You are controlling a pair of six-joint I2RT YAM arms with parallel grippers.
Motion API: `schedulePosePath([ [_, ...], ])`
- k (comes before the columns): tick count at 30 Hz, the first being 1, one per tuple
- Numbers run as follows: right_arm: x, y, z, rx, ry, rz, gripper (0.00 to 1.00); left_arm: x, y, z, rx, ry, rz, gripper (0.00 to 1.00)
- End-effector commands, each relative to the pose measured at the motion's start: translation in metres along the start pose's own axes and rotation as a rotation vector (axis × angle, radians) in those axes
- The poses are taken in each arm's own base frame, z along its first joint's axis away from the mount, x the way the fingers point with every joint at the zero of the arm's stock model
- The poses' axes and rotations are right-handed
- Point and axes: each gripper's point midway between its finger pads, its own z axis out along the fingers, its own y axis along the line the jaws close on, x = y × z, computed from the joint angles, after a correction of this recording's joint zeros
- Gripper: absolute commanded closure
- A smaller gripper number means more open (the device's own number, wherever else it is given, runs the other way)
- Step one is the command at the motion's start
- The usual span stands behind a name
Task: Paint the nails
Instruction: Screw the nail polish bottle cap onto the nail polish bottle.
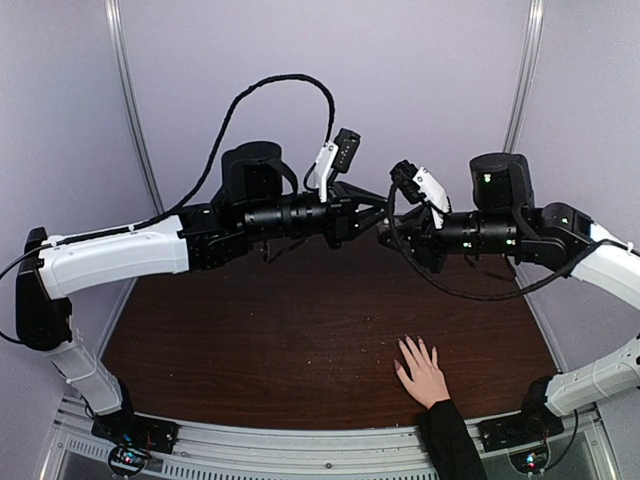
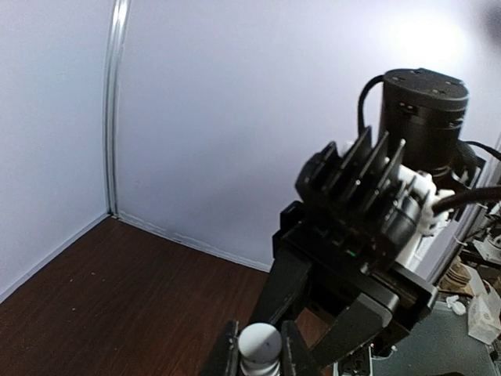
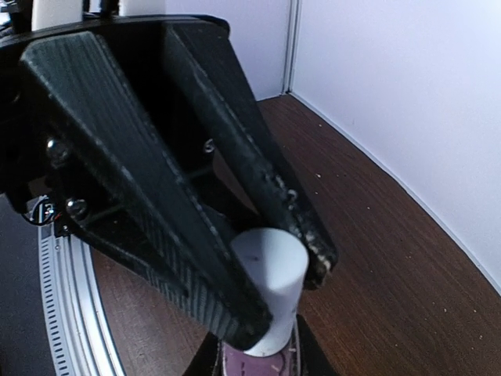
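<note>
Light-skinned hand (image 1: pixel 424 372); tiny nails (image 1: pixel 404 343)

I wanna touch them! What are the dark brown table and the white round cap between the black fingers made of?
The dark brown table looks like wood or wood-look board, matte: faint streaky grain shows. The white round cap looks like smooth matte plastic: even colour, no glare. The black fingers look like ridged hard plastic, perhaps printed.
</note>
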Motion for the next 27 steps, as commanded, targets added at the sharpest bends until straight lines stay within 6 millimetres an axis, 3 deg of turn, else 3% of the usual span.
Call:
schedulePosePath([
  [1,-0.039,0.036,-0.025,-0.198,-0.158,-0.076,1.00,0.009,-0.044,-0.010,0.265,0.031,0.021,0.98],
  [16,-0.066,0.098,-0.069,-0.571,-0.316,-0.211,1.00,0.023,-0.103,-0.033,0.679,0.078,0.041,1.00],
  [27,-0.080,0.118,-0.084,-0.726,-0.376,-0.242,1.00,0.019,-0.127,-0.050,0.904,0.053,0.045,1.00],
])
